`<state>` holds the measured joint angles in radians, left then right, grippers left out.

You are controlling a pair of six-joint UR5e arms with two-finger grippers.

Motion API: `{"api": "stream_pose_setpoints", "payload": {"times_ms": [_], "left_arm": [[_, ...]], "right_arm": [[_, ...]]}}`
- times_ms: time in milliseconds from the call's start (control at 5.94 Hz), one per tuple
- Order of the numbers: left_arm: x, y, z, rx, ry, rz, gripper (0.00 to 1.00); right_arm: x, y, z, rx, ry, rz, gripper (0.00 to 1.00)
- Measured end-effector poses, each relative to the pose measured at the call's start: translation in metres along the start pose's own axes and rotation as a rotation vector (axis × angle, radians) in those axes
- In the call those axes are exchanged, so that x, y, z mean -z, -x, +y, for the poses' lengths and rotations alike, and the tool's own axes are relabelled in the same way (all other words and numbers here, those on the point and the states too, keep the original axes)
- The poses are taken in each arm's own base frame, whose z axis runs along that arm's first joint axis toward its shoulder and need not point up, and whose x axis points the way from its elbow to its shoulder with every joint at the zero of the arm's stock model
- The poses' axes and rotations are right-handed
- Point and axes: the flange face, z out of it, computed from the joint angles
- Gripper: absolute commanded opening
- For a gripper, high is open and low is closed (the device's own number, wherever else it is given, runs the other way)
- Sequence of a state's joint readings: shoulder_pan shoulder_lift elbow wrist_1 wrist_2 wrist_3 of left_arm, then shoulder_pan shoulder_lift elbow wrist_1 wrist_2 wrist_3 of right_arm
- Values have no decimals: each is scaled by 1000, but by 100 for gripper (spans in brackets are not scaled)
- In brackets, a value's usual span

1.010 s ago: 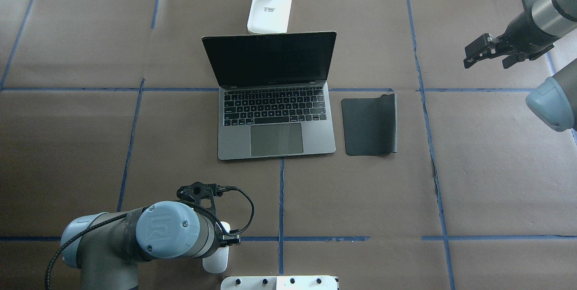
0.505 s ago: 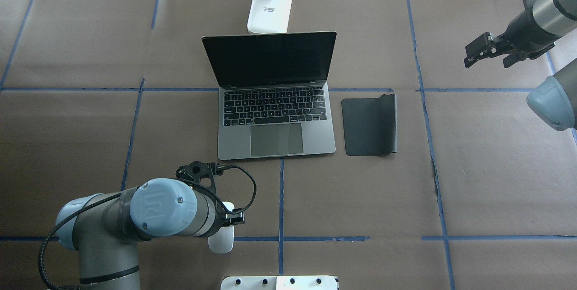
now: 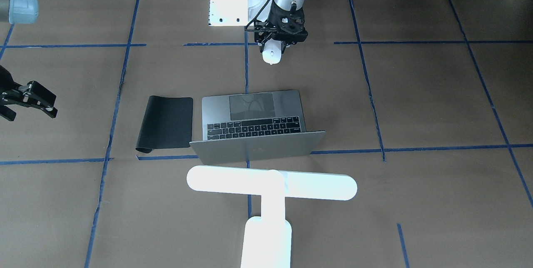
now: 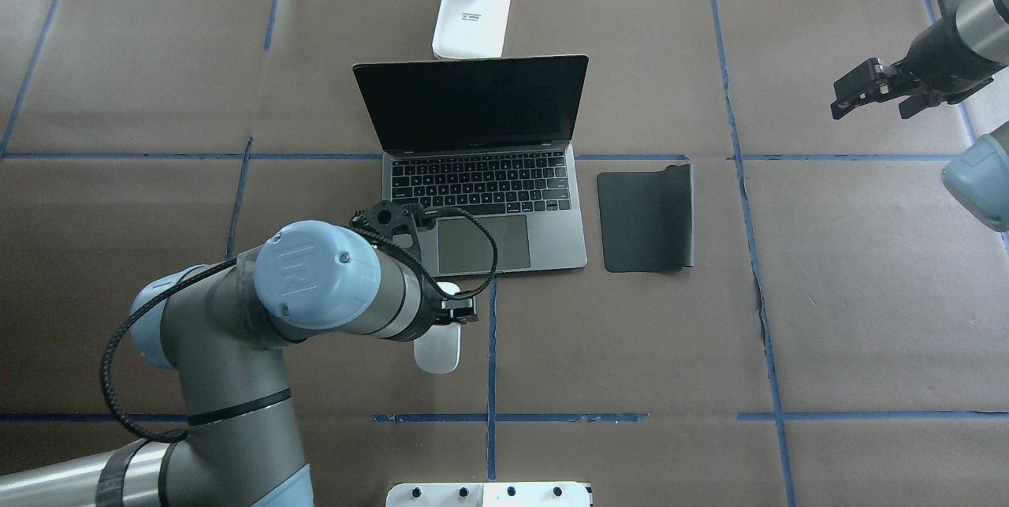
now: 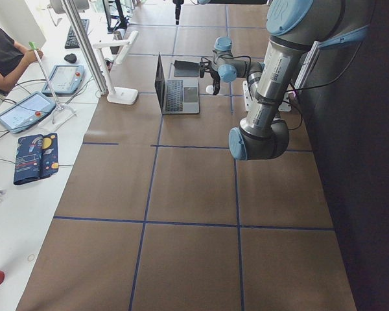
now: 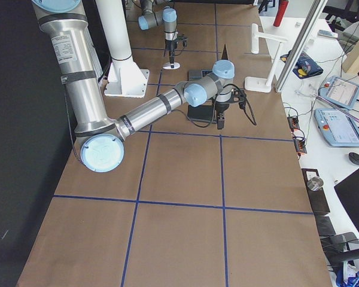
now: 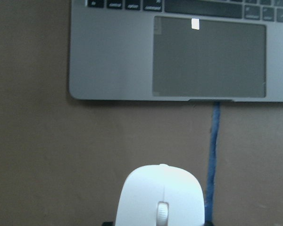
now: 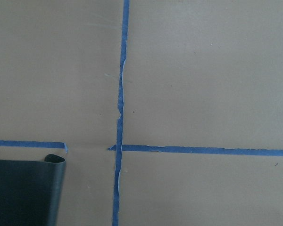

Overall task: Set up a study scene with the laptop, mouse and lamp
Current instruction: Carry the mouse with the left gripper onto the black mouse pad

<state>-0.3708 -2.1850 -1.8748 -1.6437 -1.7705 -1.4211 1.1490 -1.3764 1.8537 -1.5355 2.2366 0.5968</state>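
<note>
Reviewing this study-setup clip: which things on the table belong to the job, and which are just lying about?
Belong to the job:
laptop, open
mouse, held in the left pincer
lamp, behind the laptop

Just lying about:
black mat beside the laptop, not named in the task
white pedestal with bolt holes

opposed overhead and front views, laptop (image 4: 481, 184) shared

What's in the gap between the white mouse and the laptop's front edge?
Only bare brown paper and a strip of blue tape lie between the mouse and the laptop, as the left wrist view shows.
</note>
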Motion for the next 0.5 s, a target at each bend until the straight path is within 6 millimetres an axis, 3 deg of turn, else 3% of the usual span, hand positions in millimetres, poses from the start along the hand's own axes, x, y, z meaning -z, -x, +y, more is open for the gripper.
{"api": "stream_pose_setpoints", "payload": {"times_ms": [505], "left_arm": [[-11, -121, -65, 25, -54, 19, 5]], "right_arm": [[13, -110, 34, 87, 14, 35, 100]]}}
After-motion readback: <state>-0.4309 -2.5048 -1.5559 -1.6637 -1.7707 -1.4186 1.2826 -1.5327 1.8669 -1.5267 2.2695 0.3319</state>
